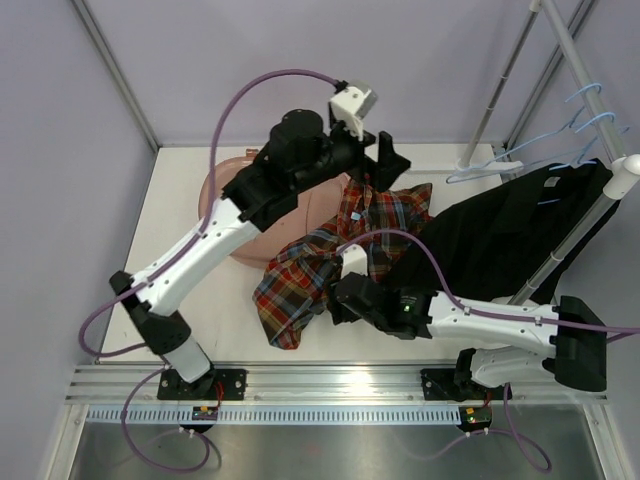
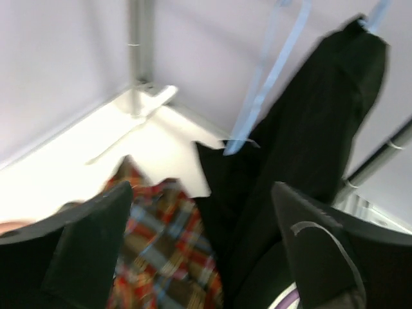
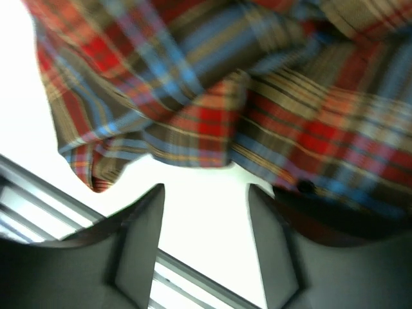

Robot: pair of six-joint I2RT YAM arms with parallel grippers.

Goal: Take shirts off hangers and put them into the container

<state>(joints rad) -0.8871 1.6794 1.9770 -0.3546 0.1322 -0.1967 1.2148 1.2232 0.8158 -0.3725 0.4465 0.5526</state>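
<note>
**Operator:** What do my left fingers have hold of?

**Spotter:** Nothing. Your left gripper (image 2: 203, 257) is spread wide, and its fingers (image 2: 90, 251) are bare. Below the gap you look down on the plaid shirt (image 1: 320, 260) and, just beside it, the black shirt (image 1: 500, 235). The gripper hangs above the far end of the plaid.

**Operator:** And the right?

**Spotter:** Your right gripper (image 3: 206, 244) is parted about halfway and is also empty. Only bare white table (image 1: 180, 200) shows between its pads (image 3: 138, 238). The hem of the plaid shirt lies just past the fingertips, close to them but not pinched.

**Operator:** Where does the plaid lie?

**Spotter:** It is crumpled on the table between your two arms, off any hanger. Its far left part reaches the right side of the container (image 1: 225, 190). Your left arm covers that spot, so I cannot tell how much of it is inside the tub.

**Operator:** And the black one?

**Spotter:** It is on a light-blue hanger (image 2: 264, 84) up at the rack (image 1: 570, 50). From there it slopes down to the table, where its lower edge touches the plaid. More hangers (image 1: 590, 110) hang bare on the rail beyond it. The container sits at the far left, well apart from the rack.
</note>
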